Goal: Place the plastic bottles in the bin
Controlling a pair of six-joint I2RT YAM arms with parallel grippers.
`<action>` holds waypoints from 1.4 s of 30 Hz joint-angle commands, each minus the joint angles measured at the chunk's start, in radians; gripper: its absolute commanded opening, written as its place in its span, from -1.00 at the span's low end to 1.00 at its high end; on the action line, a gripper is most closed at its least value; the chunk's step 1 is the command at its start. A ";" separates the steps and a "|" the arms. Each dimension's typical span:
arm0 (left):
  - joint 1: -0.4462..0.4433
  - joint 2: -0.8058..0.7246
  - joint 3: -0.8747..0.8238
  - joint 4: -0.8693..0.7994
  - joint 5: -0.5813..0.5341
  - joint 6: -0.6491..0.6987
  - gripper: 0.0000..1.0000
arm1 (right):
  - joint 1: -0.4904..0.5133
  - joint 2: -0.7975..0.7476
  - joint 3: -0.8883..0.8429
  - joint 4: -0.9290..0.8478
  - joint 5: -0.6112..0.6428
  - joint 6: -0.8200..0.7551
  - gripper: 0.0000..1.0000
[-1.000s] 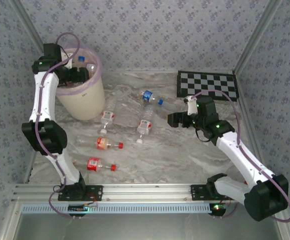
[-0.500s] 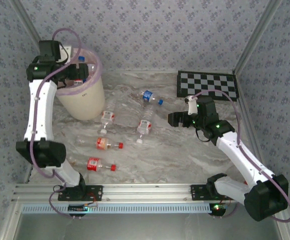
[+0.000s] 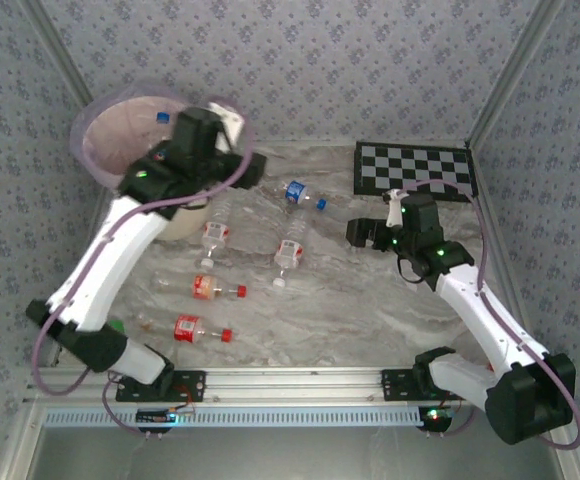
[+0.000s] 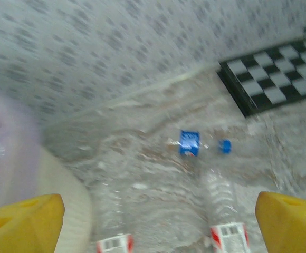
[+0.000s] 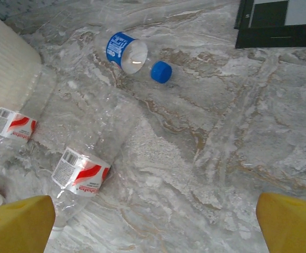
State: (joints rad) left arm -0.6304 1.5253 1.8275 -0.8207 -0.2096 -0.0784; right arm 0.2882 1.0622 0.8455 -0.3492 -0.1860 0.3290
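Note:
The bin [image 3: 98,135], cream with a pink bag, stands at the back left; a blue cap [image 3: 161,117] shows inside it. Several plastic bottles lie on the marble table: a blue-labelled one [image 3: 295,192] [image 4: 190,143] [image 5: 123,49], two clear ones with red-and-white labels [image 3: 213,232] [image 3: 288,250], and two red-capped ones [image 3: 210,288] [image 3: 195,328] nearer the front. My left gripper [image 3: 238,168] [image 4: 158,226] hangs open and empty just right of the bin, above the clear bottles. My right gripper [image 3: 355,235] [image 5: 155,226] is open and empty, right of a red-labelled bottle [image 5: 82,174].
A black-and-white checkerboard [image 3: 415,168] [image 4: 279,79] lies at the back right. Patterned walls close in the back and sides. The metal rail [image 3: 290,380] with the arm bases runs along the front edge. The bin's cream wall [image 5: 8,58] shows in the right wrist view.
My left arm has swung from over the bin to the right, out above the table; its view is motion-blurred. The right arm has shifted only slightly.

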 commanded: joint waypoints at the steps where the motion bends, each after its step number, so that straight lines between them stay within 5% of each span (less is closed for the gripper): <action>1: -0.022 0.114 -0.086 0.057 0.040 -0.072 0.88 | -0.015 -0.050 -0.015 -0.025 0.014 0.030 1.00; 6: -0.047 0.269 -0.195 0.205 0.255 -0.181 0.97 | -0.018 -0.066 -0.029 -0.043 0.013 0.046 1.00; 17: -0.119 0.467 -0.262 0.281 0.231 -0.250 0.97 | -0.019 -0.048 -0.045 -0.025 0.000 0.064 1.00; 27: -0.119 0.532 -0.212 0.223 0.168 -0.230 0.66 | -0.021 -0.011 -0.035 -0.010 -0.019 0.052 1.00; 35: -0.120 0.518 -0.205 0.231 0.176 -0.233 0.14 | -0.024 -0.013 -0.031 -0.022 -0.020 0.041 1.00; 42: -0.103 0.416 -0.065 0.191 0.290 -0.113 0.08 | -0.032 -0.040 -0.045 -0.036 -0.008 0.038 1.00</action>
State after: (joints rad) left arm -0.7452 2.0468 1.6588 -0.6109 0.0113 -0.2703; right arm 0.2653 1.0451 0.8059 -0.3714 -0.1970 0.3771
